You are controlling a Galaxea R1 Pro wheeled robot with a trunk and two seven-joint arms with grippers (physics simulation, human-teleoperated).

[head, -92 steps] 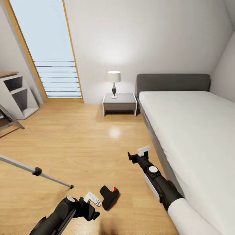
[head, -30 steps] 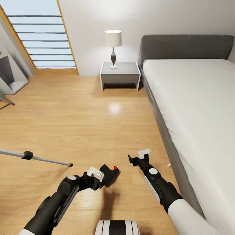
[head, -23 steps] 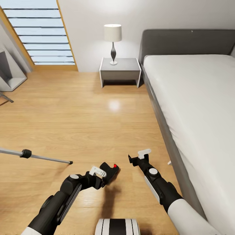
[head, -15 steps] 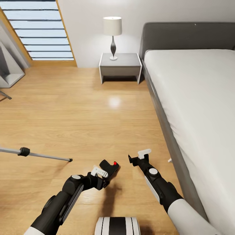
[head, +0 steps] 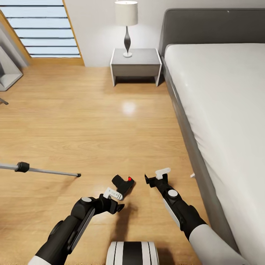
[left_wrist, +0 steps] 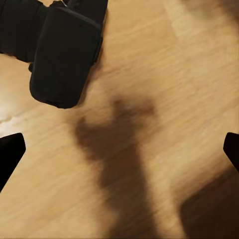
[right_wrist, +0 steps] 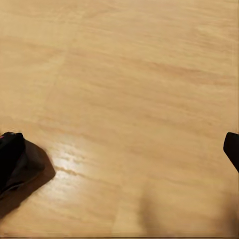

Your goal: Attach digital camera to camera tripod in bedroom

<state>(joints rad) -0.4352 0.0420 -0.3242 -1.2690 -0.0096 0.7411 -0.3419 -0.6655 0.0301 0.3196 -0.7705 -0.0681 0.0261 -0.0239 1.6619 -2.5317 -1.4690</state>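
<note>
The digital camera, black with a red button on top, lies on the wood floor near the bottom middle of the head view. My left gripper is open just short of it, and its fingers are not around it. In the left wrist view the camera lies beyond the open left gripper, off to one side. One silver-grey leg of the camera tripod stretches across the floor from the left edge; its head is out of view. My right gripper hangs open over bare floor right of the camera, as in the right wrist view.
A grey bed with a white mattress runs along the right side, its frame close to my right arm. A nightstand with a lamp stands against the far wall. A tall window is at the back left, with open wood floor between.
The head view has shifted, so the room has slid up the picture. The digital camera rests where it was; my left gripper now sits slightly further short of it. The right arm is unchanged.
</note>
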